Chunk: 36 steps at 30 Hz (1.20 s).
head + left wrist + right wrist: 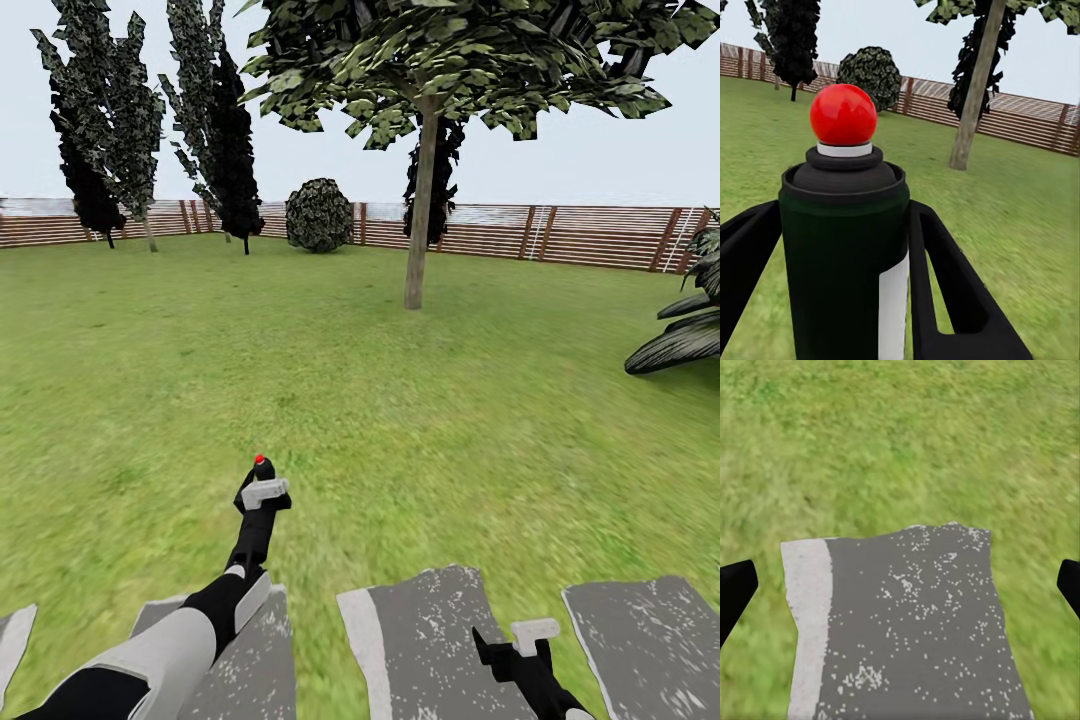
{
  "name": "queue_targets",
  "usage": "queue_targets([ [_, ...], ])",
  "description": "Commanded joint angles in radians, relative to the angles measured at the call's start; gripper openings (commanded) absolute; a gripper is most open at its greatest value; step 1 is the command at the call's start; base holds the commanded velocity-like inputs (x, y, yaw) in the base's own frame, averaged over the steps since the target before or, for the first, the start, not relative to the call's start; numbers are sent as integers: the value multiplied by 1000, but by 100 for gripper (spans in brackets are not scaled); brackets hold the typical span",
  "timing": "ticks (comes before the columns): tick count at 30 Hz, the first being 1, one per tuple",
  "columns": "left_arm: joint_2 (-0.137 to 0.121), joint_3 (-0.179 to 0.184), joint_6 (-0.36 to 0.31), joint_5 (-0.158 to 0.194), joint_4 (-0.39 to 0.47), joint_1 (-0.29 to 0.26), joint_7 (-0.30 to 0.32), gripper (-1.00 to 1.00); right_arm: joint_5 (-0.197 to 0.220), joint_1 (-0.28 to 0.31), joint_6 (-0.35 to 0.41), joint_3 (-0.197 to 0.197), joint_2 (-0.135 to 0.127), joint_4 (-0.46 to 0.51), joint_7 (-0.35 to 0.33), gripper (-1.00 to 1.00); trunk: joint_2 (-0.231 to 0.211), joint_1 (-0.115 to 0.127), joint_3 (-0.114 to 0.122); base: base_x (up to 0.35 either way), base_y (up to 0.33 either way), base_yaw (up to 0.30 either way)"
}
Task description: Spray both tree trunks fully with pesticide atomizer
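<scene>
Nearest the robot, grey speckled paving slabs (440, 640) lie in the lawn (400, 420). The right gripper (520, 645) hangs low over one slab, fingers spread wide with nothing between them; the right wrist view shows both black fingertips at the frame sides and slab between.

Ahead, the left gripper (262, 495) is raised, fingers pressed on either side of the pesticide atomizer (844, 247): dark body, white label strip, red cap on top. The bottle stands upright in the grip.

Beyond, one tree (425, 60) stands mid-lawn, well apart from the robot. Its tree trunk (420, 200) is bare and leans slightly. The slat fence (580, 235), a round shrub (319, 214) and dark cypresses (215, 110) stand behind it; palm fronds (685, 335) sit at the right edge.

Judgement: pickup is done, and the approach is in hand. The range looks too long for spray to reach. The robot should drive closer, hold the bottle level, aim the nozzle at the trunk, and sweep top to bottom.
</scene>
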<state>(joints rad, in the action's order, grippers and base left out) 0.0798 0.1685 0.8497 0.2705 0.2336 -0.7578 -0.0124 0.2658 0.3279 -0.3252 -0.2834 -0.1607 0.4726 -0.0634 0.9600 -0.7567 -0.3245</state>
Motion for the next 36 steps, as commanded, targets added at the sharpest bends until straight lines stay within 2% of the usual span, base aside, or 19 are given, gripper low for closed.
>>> queue_targets([
  [1,0,0,0,0,5,0,0,-100,0,0,0,0,0,0,0,100,0,0,0,0,0,0],
  [8,2,-2,-3,1,3,6,-3,-100,2,0,-3,8,0,-6,3,100,0,0,0,21,0,0],
  [14,4,-7,-8,2,1,41,-7,-100,5,-4,-12,23,6,-40,6,100,0,0,0,287,0,0],
  [15,4,-7,-9,2,1,147,-7,-100,5,-4,-12,23,6,-56,6,100,0,0,0,337,0,0],
  [31,5,-9,-10,3,1,152,-8,-100,7,-4,-12,23,7,-74,7,100,0,0,0,348,0,0],
  [32,4,-9,-37,3,1,152,-8,-100,7,-4,-12,23,7,-74,7,100,0,0,0,350,0,0],
  [36,3,-9,-48,3,1,152,-9,-100,7,-4,-12,23,7,-74,7,100,0,0,0,350,0,0],
])
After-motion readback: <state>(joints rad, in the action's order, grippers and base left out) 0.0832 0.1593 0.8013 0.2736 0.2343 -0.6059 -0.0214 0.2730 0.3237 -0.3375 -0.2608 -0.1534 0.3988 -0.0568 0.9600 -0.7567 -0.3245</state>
